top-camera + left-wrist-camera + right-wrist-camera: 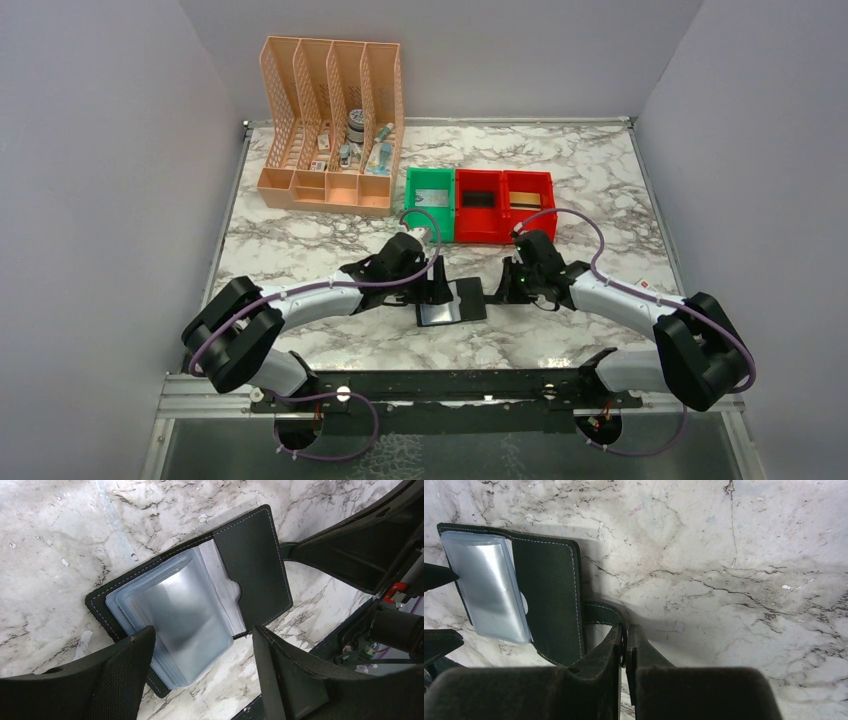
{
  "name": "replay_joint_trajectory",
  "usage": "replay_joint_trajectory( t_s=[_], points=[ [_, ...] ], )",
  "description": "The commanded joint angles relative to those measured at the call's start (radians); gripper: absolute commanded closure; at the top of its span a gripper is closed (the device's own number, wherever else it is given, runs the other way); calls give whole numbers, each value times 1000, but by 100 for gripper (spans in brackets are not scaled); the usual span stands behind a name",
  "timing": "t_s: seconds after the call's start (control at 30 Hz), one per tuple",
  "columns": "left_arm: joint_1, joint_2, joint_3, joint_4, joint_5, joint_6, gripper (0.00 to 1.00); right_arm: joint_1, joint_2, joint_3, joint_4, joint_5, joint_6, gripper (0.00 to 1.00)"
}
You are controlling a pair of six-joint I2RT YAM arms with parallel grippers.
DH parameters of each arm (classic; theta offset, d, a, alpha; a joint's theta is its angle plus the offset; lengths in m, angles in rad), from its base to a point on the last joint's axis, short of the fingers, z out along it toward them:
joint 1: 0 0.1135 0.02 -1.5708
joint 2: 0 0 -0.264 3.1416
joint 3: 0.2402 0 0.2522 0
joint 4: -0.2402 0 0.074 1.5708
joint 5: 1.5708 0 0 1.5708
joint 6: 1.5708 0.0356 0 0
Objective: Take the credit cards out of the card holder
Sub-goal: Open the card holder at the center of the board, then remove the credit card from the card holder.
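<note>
- Two arms meet at the middle of the tabletop (300, 240), one on either side of the card holder (255, 565). The left arm is the nearer one to the sleeves.
- On the left, the left gripper (200, 640) hangs low over the holder's left half with its jaws spread. One finger is on each side of the near edge of the clear sleeve stack (175, 610). They bracket the stack but grip nothing, and contact with the plastic cannot be confirmed.
- In the middle, the holder lies flat and open. Its long axis runs left to right between the grippers, with the sleeves fanned over the left panel and the bare black flap to the right. The credit cards cannot be made out through the cloudy plastic, so any left to remove would sit inside these sleeves, directly under the left jaws.
- On the right, the right gripper (625, 635) has its jaws pressed together on the side tab (601, 612), which sticks out from the flap's right edge. This pins the holder to the tabletop.
- Judged from this layout, the coming move depends on the left jaws closing across the stack's short width while the right arm anchors the opposite end.
</note>
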Motion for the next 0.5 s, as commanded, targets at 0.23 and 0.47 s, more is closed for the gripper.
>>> replay_joint_trajectory(
  t_s=[0.23,0.47],
  points=[
    [-3,-60,31,-99,-70,2,24,-4,13,-11,43,-28,23,95],
    [-3,-35,30,-62,-23,6,27,-4,17,-6,47,-35,21,95]
  ],
)
